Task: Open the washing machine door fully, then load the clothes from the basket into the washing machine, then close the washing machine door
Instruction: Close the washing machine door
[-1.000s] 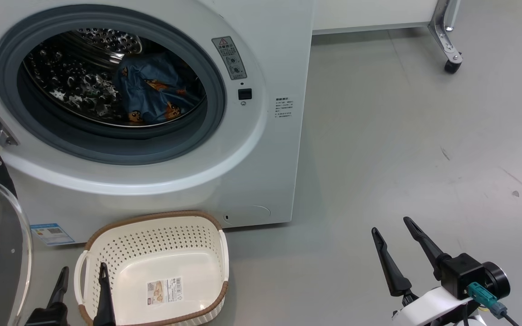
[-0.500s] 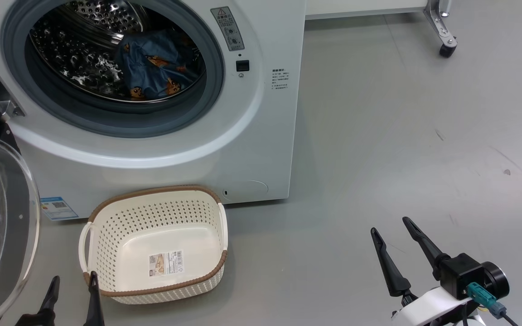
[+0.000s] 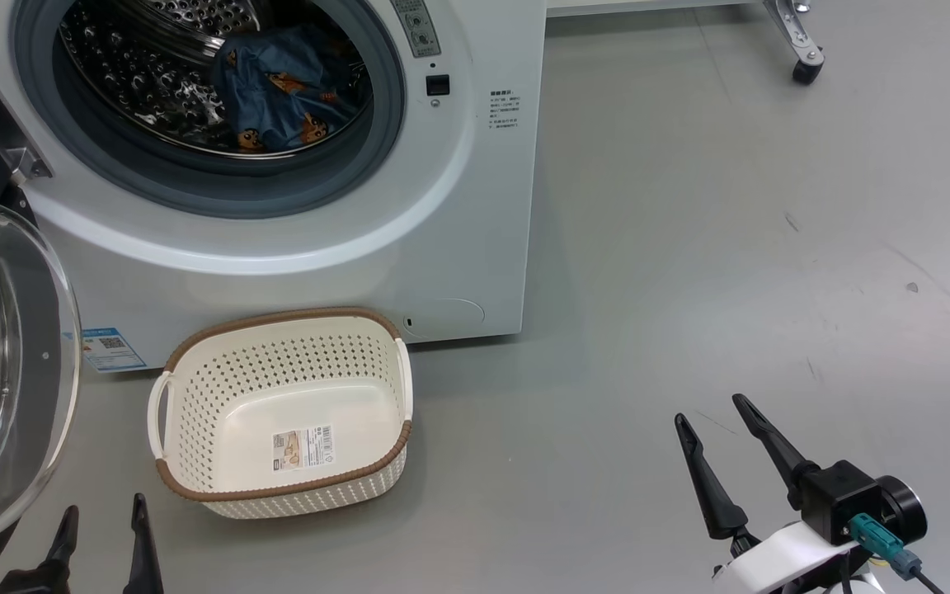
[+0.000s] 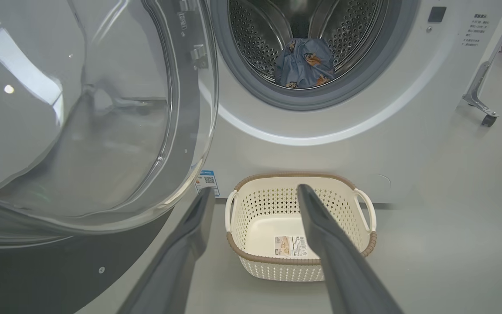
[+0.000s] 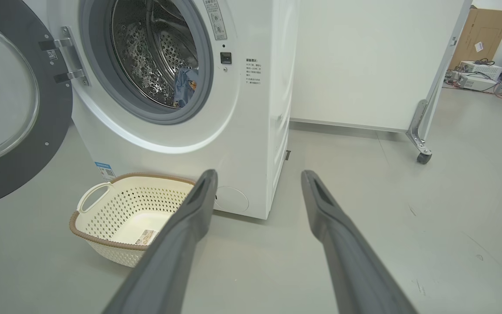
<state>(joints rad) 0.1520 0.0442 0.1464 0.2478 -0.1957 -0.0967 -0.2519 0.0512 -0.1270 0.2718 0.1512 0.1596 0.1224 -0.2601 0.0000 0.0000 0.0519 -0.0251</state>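
One left hand [image 3: 105, 505], one right hand [image 3: 709, 409], both gaping empty, one basket [image 3: 277, 318], one clothes bundle [image 3: 281, 91]

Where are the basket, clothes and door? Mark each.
basket [image 3: 277, 363]: head view, perforated inner back wall.
clothes [image 3: 277, 103]: head view, middle of the blue garment.
door [image 5: 33, 152]: right wrist view, lower part of the black rim.
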